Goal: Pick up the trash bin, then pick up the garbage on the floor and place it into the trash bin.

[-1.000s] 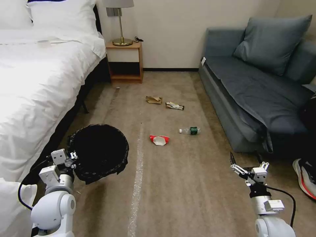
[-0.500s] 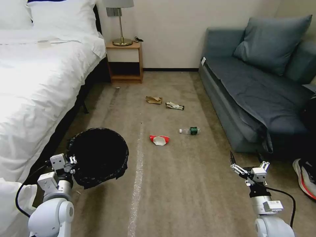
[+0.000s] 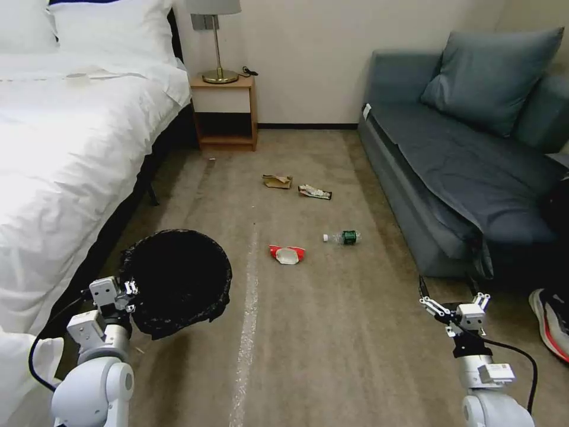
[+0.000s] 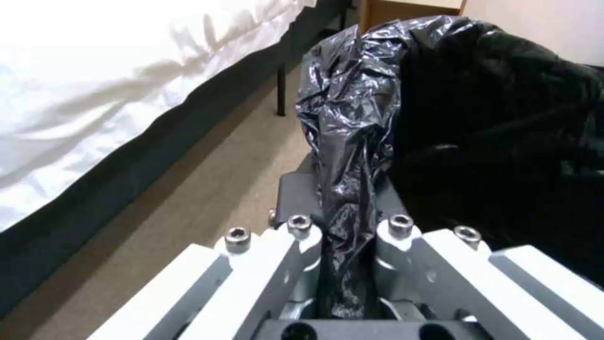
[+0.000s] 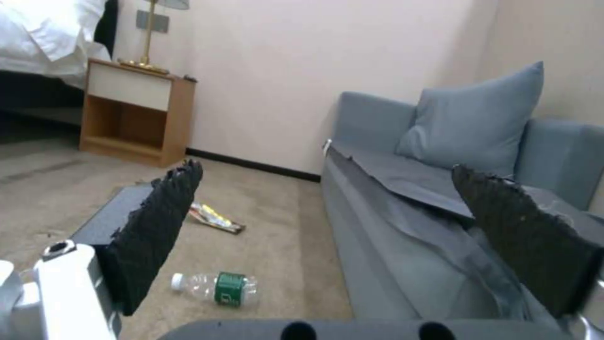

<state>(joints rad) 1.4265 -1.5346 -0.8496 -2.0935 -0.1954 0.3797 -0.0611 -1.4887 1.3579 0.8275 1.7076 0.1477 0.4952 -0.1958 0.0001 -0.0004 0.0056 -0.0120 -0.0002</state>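
The round trash bin [image 3: 178, 279], lined with crinkly black plastic, is held off the carpet [image 3: 332, 332] beside the bed [image 3: 59, 178], its bunched rim pinched by the left gripper [image 4: 349, 226]. The right gripper [image 3: 453, 296] is spread wide, with nothing between its rough black pads [image 5: 157, 226]. Since a second ago the bin has hardly moved; the crushed cup [image 3: 287, 254] and clear bottle [image 3: 342, 237] are unmoved mid-carpet.

Head overview; wrist close-ups, apparently forward-facing.
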